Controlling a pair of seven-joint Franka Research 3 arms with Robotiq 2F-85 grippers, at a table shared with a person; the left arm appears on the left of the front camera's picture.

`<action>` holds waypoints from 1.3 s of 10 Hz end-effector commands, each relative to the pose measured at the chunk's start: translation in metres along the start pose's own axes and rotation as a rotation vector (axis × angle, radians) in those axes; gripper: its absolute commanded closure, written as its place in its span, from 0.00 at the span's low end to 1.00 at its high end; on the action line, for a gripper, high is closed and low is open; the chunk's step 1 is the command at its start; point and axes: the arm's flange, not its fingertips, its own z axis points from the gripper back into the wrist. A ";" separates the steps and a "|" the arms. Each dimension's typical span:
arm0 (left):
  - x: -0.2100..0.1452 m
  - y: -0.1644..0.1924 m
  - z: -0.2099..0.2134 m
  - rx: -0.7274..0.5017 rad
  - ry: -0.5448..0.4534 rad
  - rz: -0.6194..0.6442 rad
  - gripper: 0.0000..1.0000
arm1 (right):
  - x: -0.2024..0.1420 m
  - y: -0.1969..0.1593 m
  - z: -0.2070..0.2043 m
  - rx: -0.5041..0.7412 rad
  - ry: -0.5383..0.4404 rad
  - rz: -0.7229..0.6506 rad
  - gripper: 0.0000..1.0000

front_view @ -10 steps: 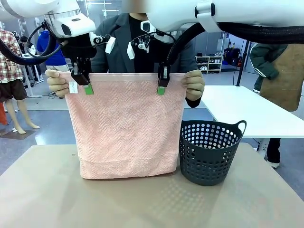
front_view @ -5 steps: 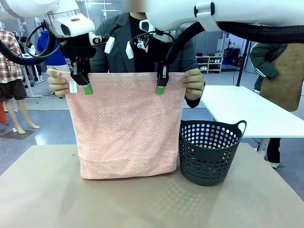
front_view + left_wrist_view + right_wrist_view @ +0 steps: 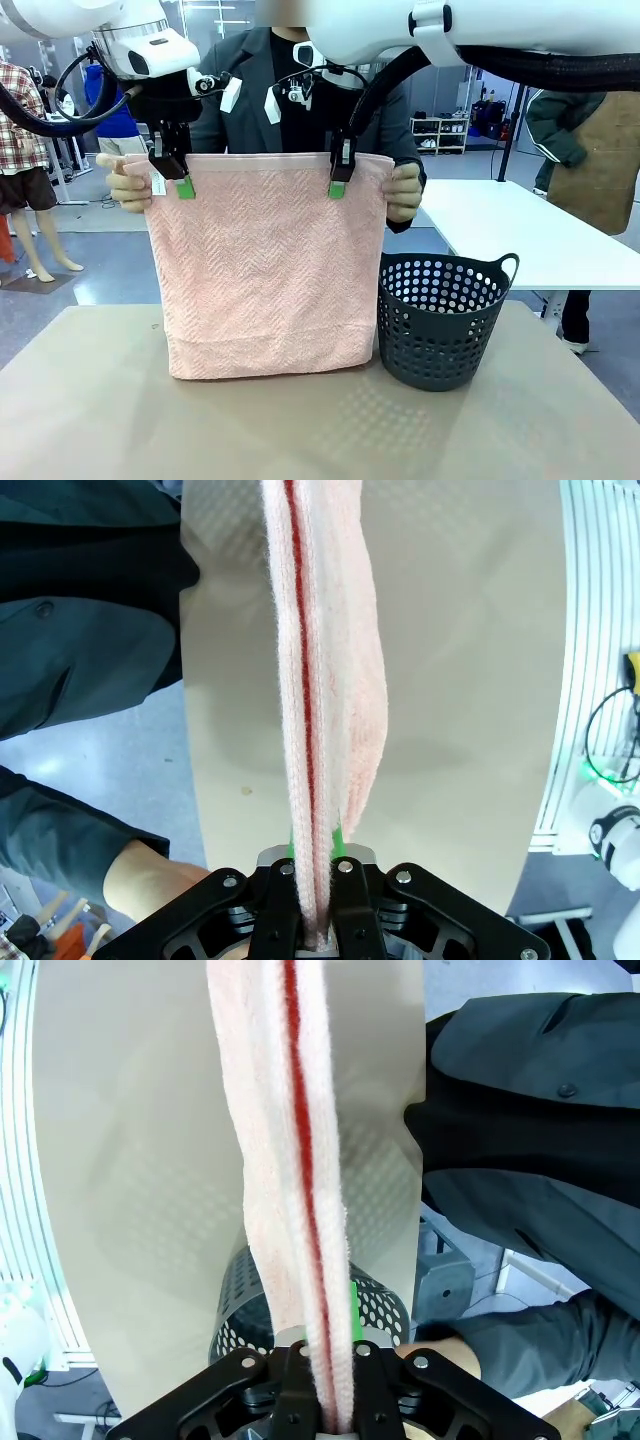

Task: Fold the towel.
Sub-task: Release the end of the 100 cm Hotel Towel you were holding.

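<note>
Left gripper clamped on the towel's top edge near one corner. Right gripper clamped on the same edge, toward the other corner. We see the towel hanging doubled between them, with its lower hem reaching the table. The person holds both top corners, one hand just outside the left gripper and the other hand outside the right. A dark basket stands on the table just beside the towel, on the right arm's side.
</note>
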 end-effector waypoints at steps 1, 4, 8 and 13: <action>0.000 0.000 0.000 0.004 0.006 0.006 1.00 | -0.001 -0.001 0.001 -0.011 -0.004 0.011 1.00; 0.000 0.000 0.000 0.004 0.006 0.006 1.00 | -0.001 -0.001 0.001 -0.011 -0.004 0.011 1.00; 0.000 0.000 0.000 0.004 0.006 0.006 1.00 | -0.001 -0.001 0.001 -0.011 -0.004 0.011 1.00; 0.000 0.000 0.000 0.004 0.006 0.006 1.00 | -0.001 -0.001 0.001 -0.011 -0.004 0.011 1.00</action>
